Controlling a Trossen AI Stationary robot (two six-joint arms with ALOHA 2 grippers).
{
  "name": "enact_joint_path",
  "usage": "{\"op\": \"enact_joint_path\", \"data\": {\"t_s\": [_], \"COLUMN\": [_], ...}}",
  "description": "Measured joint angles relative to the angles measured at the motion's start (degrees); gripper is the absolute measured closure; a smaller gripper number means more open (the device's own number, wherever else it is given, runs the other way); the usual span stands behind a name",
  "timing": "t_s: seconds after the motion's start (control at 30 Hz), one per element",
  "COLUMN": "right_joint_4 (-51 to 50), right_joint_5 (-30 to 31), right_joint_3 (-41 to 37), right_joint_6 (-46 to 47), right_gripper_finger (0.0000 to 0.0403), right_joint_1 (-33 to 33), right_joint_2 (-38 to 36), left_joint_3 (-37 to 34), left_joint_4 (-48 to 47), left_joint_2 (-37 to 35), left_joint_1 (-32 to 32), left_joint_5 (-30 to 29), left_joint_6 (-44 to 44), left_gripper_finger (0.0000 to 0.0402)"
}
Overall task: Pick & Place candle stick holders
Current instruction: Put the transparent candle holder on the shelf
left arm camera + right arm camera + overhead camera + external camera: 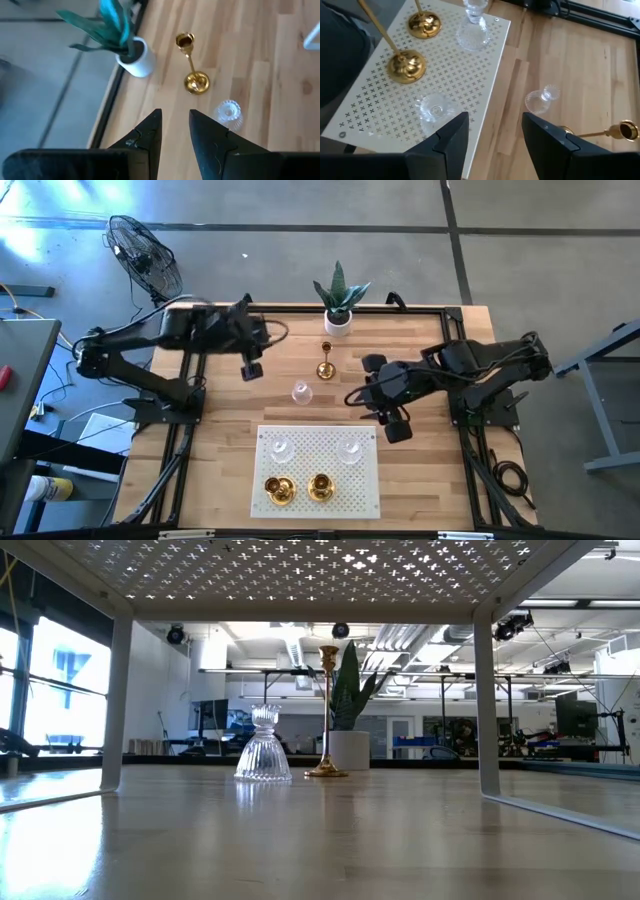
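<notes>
On the bare wood near the plant, a gold candle stick holder point(325, 366) point(192, 70) and a clear glass one point(301, 391) point(228, 112) stand upright on their bases. Two gold holders point(407, 65) point(424, 24) and two glass ones point(434, 109) point(474, 30) stand on the white perforated mat point(318, 510). My left gripper point(251, 369) point(175, 114) hangs open above the table, left of the two loose holders. My right gripper point(397, 429) point(495, 117) hovers open over the mat's right edge, with nothing between its fingers.
A white pot with a green plant point(338, 308) point(350, 730) stands at the table's far edge, just behind the gold holder. The mat point(300, 570) is raised on legs at the near edge. A fan point(145, 255) stands on the floor beyond the table's far left corner.
</notes>
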Motion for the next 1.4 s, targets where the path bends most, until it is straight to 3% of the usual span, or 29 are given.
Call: {"op": "enact_joint_path", "data": {"t_s": [0.17,0.33,0.5,0.8,1.17,1.27,1.4], "right_joint_4": [-0.06,-0.17,-0.17,0.19,5.84,6.64,6.90], "right_joint_5": [0.54,0.53,0.54,3.93,5.00,4.82,4.80], "right_joint_3": [0.00,0.00,0.00,-0.31,-10.91,-12.19,-12.13], "right_joint_6": [1.35,1.74,2.32,2.50,1.05,0.77,0.59], "right_gripper_finger": [0.0226,0.0226,0.0226,0.0226,0.0226,0.0226,0.0226], "right_joint_1": [1.58,3.15,4.58,6.85,7.18,7.18,7.18], "right_joint_2": [0.02,0.02,0.02,0.02,-0.09,-0.09,-0.23], "left_joint_3": [-0.02,-0.04,-0.04,-0.04,-0.04,-0.04,-0.04], "left_joint_4": [0.29,-1.51,-1.52,-0.75,-1.01,-0.85,-0.85], "left_joint_2": [1.61,5.01,7.74,9.51,9.51,9.51,9.51], "left_joint_1": [7.35,10.02,9.93,9.93,9.93,9.93,9.93], "left_joint_5": [8.95,14.91,14.19,13.53,13.30,13.38,12.88], "left_joint_6": [1.72,6.40,14.31,10.75,10.15,10.13,9.13], "left_gripper_finger": [0.0307,0.0307,0.0307,0.0307,0.0306,0.0295,0.0249]}}
